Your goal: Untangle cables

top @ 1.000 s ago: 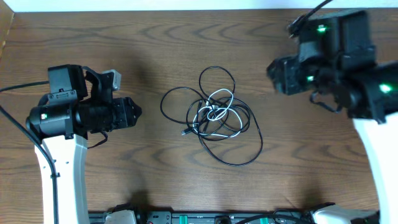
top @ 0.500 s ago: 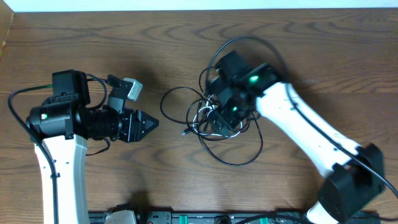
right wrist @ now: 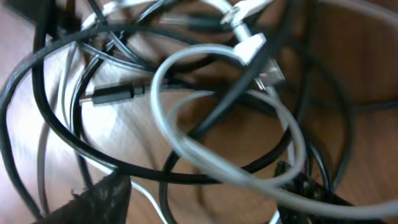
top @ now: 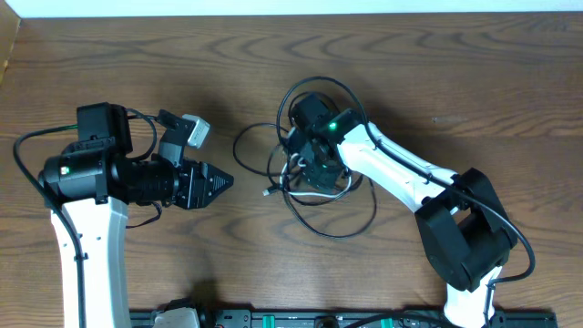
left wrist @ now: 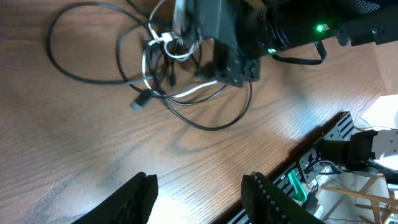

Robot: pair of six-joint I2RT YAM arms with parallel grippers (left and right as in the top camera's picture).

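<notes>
The right gripper (top: 308, 169) has shifted toward nine o'clock over the tangled cables (top: 293, 182) at table centre, jaws spread astride the cords. The left gripper (top: 219, 182), at their nine o'clock, gapes empty, well apart.

A dark brown wood-grain table (top: 273, 282) fills the overhead view, its grain running in long ovals and streaks. A white strip (top: 273, 7) runs along the table's far edge, and a paler wooden piece (top: 7, 46) stands at the far left corner. A black rail (top: 273, 319) with small green parts lies along the near edge. From the left wrist, this perforated rail (left wrist: 336, 130) shows beyond the table's edge, with light wooden sticks (left wrist: 367, 193) past it.
</notes>
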